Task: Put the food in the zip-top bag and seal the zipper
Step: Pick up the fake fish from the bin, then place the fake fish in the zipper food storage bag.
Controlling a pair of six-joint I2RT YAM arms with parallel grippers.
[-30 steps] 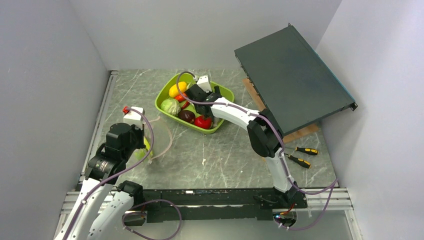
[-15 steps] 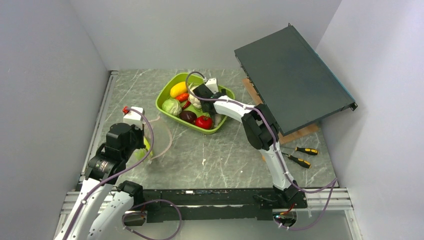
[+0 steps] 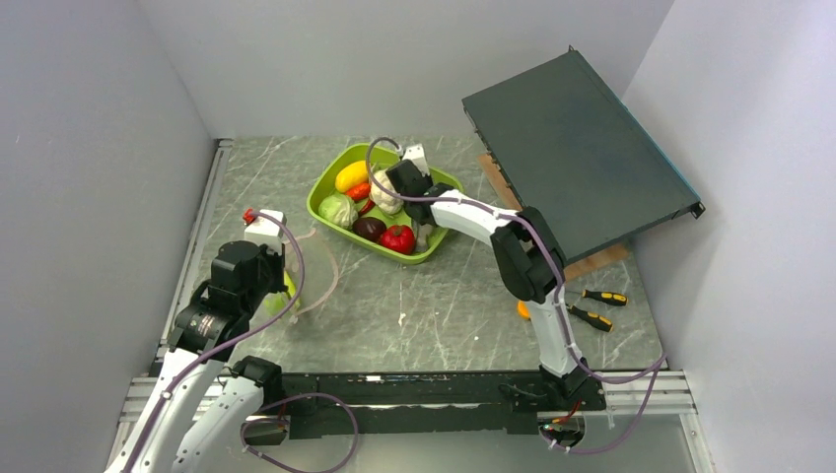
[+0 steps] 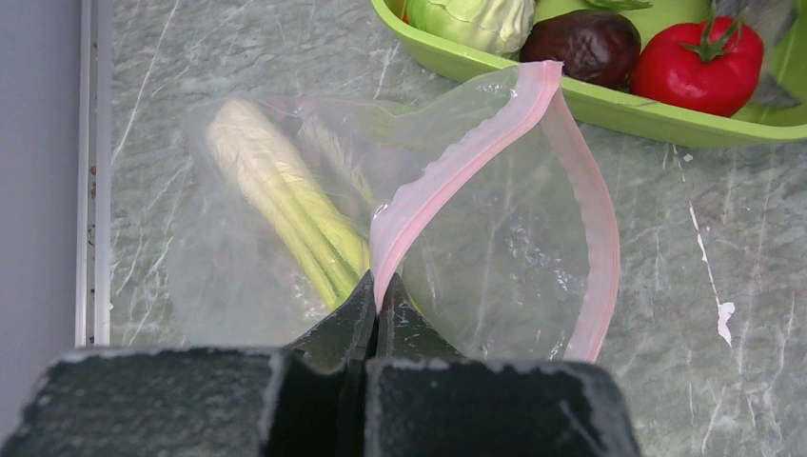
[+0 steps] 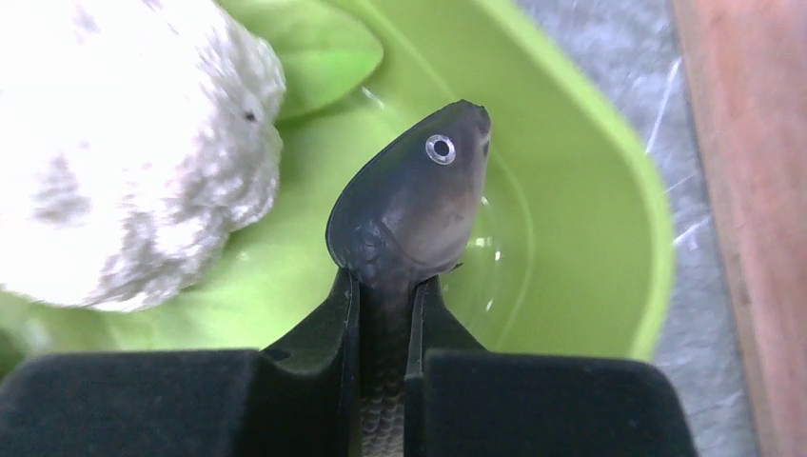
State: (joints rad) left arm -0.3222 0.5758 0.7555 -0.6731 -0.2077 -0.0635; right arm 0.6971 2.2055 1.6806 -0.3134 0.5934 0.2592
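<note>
**A:** Left wrist view first: your left gripper (image 4: pixel 378 297) is clenched tight on the pink zipper rim (image 4: pixel 457 167) of the bag (image 4: pixel 209 276). The mouth is propped open and faces the green tray (image 4: pixel 609 107).

**B:** Anything in the bag?

**A:** 1 piece: the pale leafy stalk (image 4: pixel 276 190) lies inside, along the bag's left side. The bag itself rests on the table (image 4: pixel 723 228), just in front of the tray.

**B:** And your right side?

**A:** Your right gripper (image 5: pixel 385 290) is grasping a dark toy fish (image 5: pixel 414 205) just behind the head. Its head points up over a bare corner of the tray. I cannot tell whether the fish touches the tray floor. The white cauliflower (image 5: pixel 124 162) sits just beside it on the left.

**B:** What else is in the tray?

**A:** You have 6 more pieces: the cabbage (image 4: pixel 471 19), the dark purple piece (image 4: pixel 580 46), the red tomato (image 4: pixel 695 65), the yellow fruit (image 3: pixel 350 176), the carrot (image 3: pixel 360 190) and a small red piece. From the top, the 2 grippers are well apart.
</note>
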